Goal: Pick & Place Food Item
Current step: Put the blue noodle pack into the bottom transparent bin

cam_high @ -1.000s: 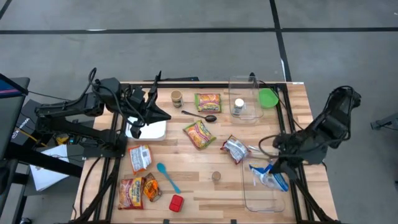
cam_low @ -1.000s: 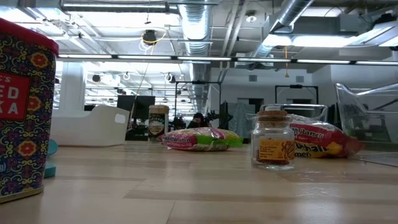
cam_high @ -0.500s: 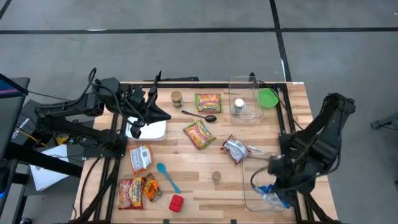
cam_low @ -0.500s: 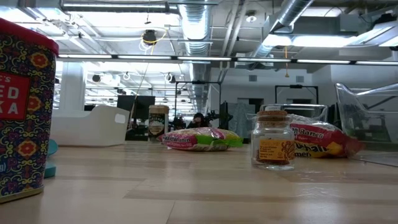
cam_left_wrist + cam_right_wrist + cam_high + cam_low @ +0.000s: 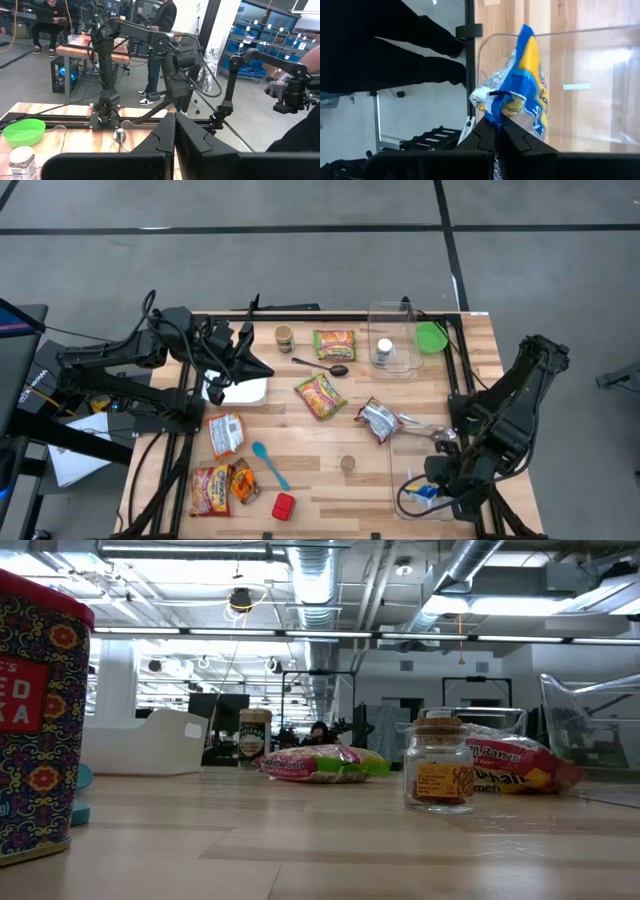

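Blue-and-yellow snack bag [image 5: 522, 95] hangs pinched between the right pincer's [image 5: 496, 124] closed fingers, over the clear bin [image 5: 415, 480] at the surface's [image 5: 320, 455] near right corner. Left pincer [image 5: 174, 131], fingers pressed together, waits above the white tray [image 5: 243, 389].

A bin [image 5: 415, 480] sits at the table's [image 5: 320, 480] near right corner, a packet [image 5: 428, 493] held above its near end. A second bin [image 5: 392, 340] stands at the far right edge, a bottle [image 5: 384, 350] inside it and a bowl [image 5: 432, 337] beside it. A tray [image 5: 238, 389] lies near the left edge.
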Controlling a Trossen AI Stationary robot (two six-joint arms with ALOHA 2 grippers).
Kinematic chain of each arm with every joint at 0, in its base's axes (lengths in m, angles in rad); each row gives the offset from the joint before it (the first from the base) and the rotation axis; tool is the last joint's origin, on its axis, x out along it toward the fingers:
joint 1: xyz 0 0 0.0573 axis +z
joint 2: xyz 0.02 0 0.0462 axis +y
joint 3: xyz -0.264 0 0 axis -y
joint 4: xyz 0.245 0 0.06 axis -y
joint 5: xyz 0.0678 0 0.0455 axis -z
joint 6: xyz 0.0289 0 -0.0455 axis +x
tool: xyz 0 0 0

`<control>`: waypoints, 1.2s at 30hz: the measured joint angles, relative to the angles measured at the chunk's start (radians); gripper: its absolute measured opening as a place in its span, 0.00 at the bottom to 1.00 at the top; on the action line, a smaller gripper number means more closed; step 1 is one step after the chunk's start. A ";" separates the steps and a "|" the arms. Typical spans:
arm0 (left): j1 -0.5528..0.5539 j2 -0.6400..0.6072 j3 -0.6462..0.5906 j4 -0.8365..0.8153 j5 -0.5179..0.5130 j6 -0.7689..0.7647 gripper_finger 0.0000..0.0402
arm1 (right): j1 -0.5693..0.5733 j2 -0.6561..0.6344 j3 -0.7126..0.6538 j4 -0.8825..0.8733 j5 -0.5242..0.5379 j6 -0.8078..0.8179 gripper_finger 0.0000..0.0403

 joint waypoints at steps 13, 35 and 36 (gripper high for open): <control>0.000 0.000 0.000 -0.010 0.000 0.000 0.00 | -0.026 0.046 -0.087 0.042 -0.036 -0.094 0.00; 0.000 0.000 0.000 -0.071 0.029 0.011 0.00 | -0.009 0.163 -0.085 0.183 -0.081 0.114 0.00; 0.000 0.000 0.000 -0.071 0.029 0.011 0.00 | -0.013 0.163 -0.085 0.196 -0.080 0.128 0.00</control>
